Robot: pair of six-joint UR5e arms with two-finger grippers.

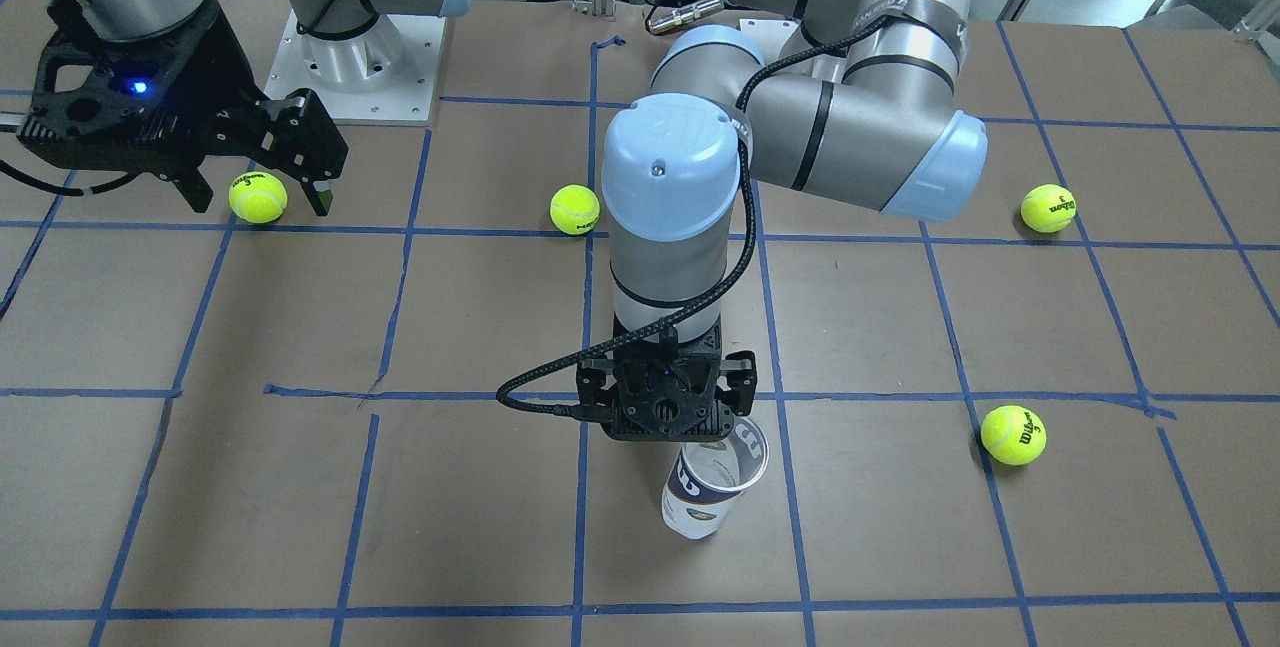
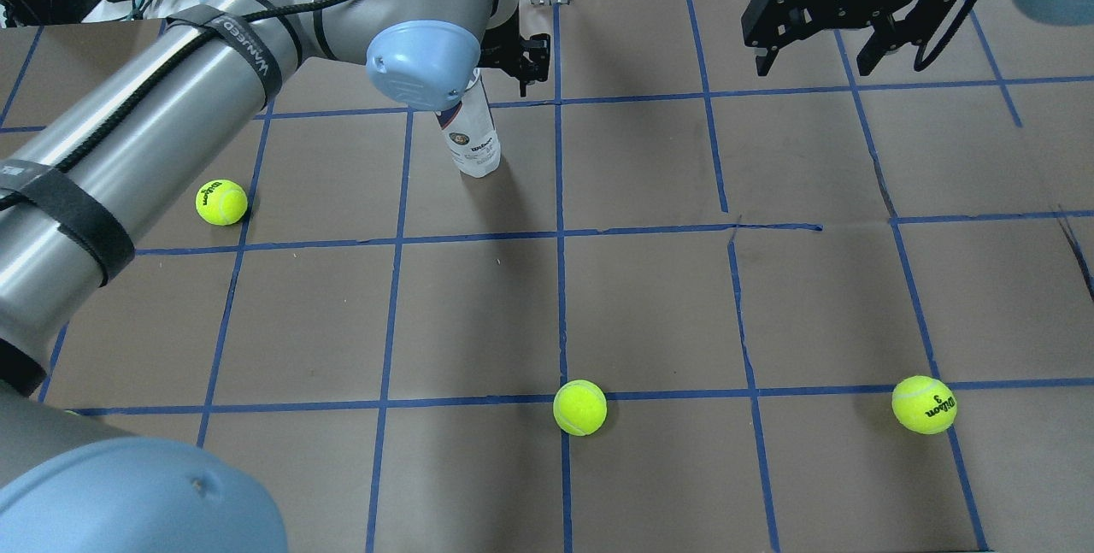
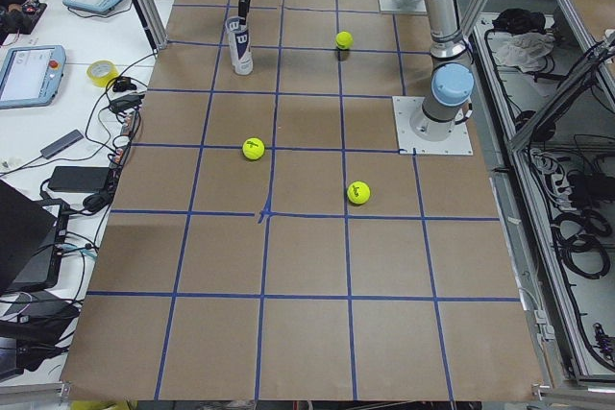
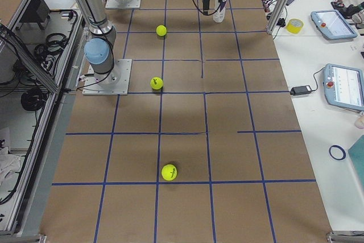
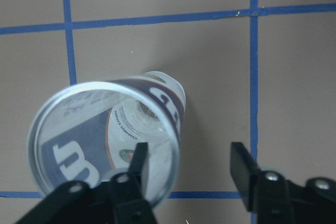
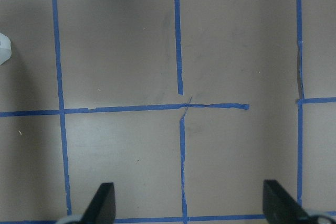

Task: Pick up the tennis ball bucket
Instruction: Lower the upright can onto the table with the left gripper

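The tennis ball bucket (image 1: 712,483) is a clear tube with a white and navy label. It stands upright on the brown table with its mouth open, and also shows in the overhead view (image 2: 474,139). My left gripper (image 5: 188,163) is directly above it and open. Both fingers are above the tube's rim, not closed on it. My right gripper (image 6: 191,205) is open and empty, held high over the table away from the tube (image 2: 816,61).
Several yellow-green tennis balls lie loose on the table: one well behind the right gripper (image 1: 258,197), one mid-table (image 1: 575,209), and two on the left arm's side (image 1: 1048,208) (image 1: 1013,434). Blue tape lines grid the table (image 1: 900,527).
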